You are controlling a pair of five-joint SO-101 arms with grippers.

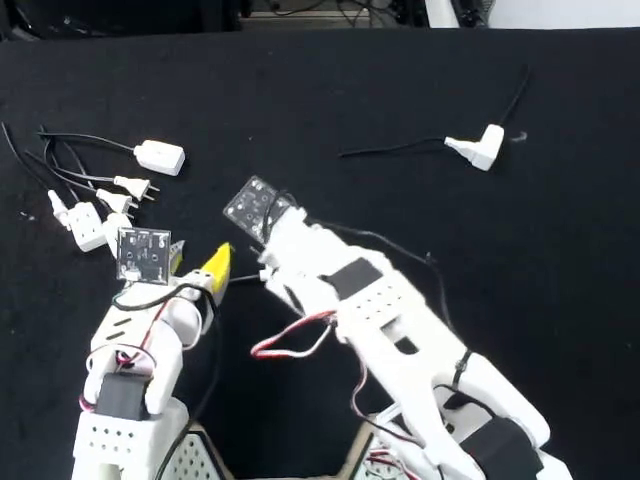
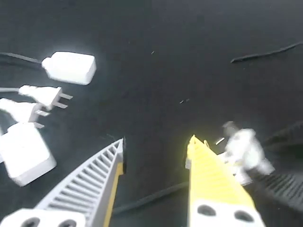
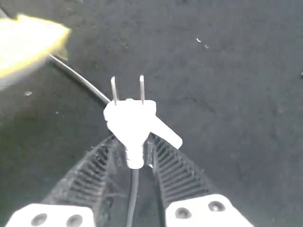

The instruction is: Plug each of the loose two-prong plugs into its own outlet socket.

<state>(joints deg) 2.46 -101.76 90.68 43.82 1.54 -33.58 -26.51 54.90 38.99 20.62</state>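
Your right gripper (image 3: 133, 142) is closed narrow on a white two-prong plug (image 3: 130, 120). Its black ribbed fingers (image 3: 177, 165) pinch the plug's neck from both sides. The two metal prongs (image 3: 141, 89) point straight away from the gripper, and the black cord (image 3: 133, 194) runs back between the fingers. In the high view this plug sits a little off the centre of the black worktop (image 1: 400, 90) toward 8 o'clock, just beside the yellow finger (image 1: 215, 265) of your left arm.

Your left gripper (image 2: 156, 141) stands partly open over bare worktop, one finger grey and one yellow.

Between 9 and 10 o'clock on the worktop lies a cluster of white parts:
- A corded outlet socket (image 1: 160, 157), rectangular in shape.
- A loose plug (image 1: 135, 187) just beside the socket toward 7 o'clock.
- A second loose plug (image 1: 115, 203) close under the first. Both have their prongs pointing toward 3 o'clock.
- A square white block (image 1: 88, 228) near them.

At 2 o'clock, well apart from the rest, a plug (image 1: 478, 148) lies already joined to a socket, with a thin black lead from each.

The camera board (image 1: 255, 205) on your right wrist carries marks too small to read.
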